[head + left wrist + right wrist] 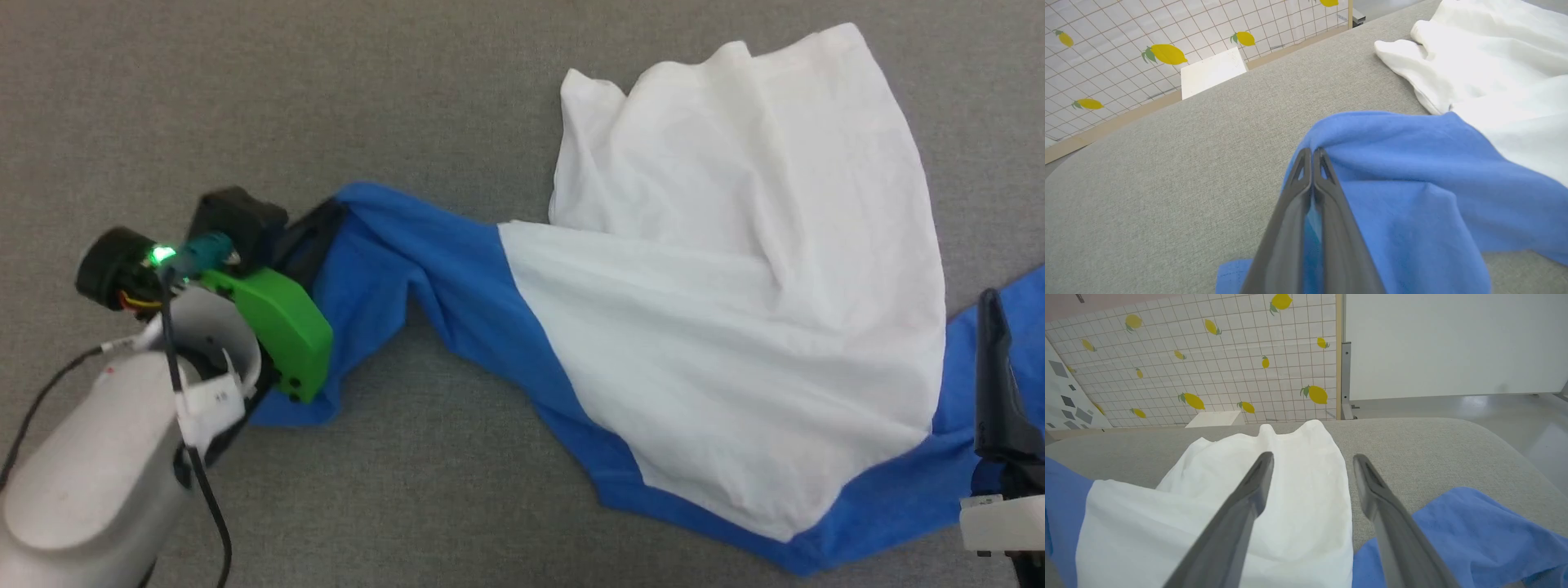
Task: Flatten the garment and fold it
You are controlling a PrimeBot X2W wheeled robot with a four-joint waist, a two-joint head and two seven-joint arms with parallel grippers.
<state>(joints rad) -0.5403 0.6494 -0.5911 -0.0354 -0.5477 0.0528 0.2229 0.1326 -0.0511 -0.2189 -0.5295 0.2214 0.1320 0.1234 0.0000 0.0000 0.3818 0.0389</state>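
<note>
The garment (735, 310) lies crumpled on the grey table, its white body (1257, 514) bunched at the right and one blue sleeve (424, 269) stretched to the left. My left gripper (1312, 153) is shut on that sleeve's blue cloth (1404, 171), which drapes over its fingers; in the head view its dark fingers (314, 237) sit at the sleeve's upper folded edge. My right gripper (1312, 457) hangs open above the garment's right side, white cloth under its left finger and the other blue sleeve (1474, 531) by its right one. One finger of it (996, 367) shows at the head view's right edge.
The grey fabric table (408, 98) spreads all around the garment. Beyond its far edge stands a tiled wall with lemon prints (1208, 363), a small white box (1212, 71) and a plain white panel (1453, 343).
</note>
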